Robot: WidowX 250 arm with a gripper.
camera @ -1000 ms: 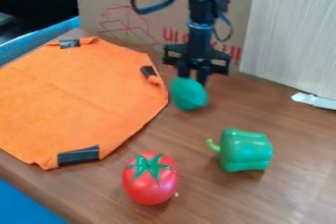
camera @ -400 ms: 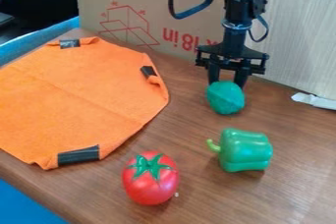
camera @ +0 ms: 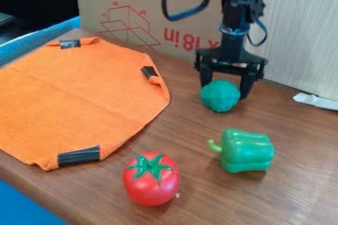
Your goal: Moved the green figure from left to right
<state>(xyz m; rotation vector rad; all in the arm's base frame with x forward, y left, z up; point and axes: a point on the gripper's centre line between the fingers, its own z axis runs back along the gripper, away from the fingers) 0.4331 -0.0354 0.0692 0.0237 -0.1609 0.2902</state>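
- End effector (camera: pixel 226 90): jaws stood wide apart, clamped on nothing.
- Green figure (camera: pixel 220 95): sat at the fingertips, above the pepper (camera: pixel 246 151) in camera view.

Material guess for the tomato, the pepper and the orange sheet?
Tomato: likely smooth plastic, glossy highlights. Green pepper: likely hard plastic, shiny with crisp reflections. Orange sheet: seems matte cloth or felt, creased, edges folded under dark strips.
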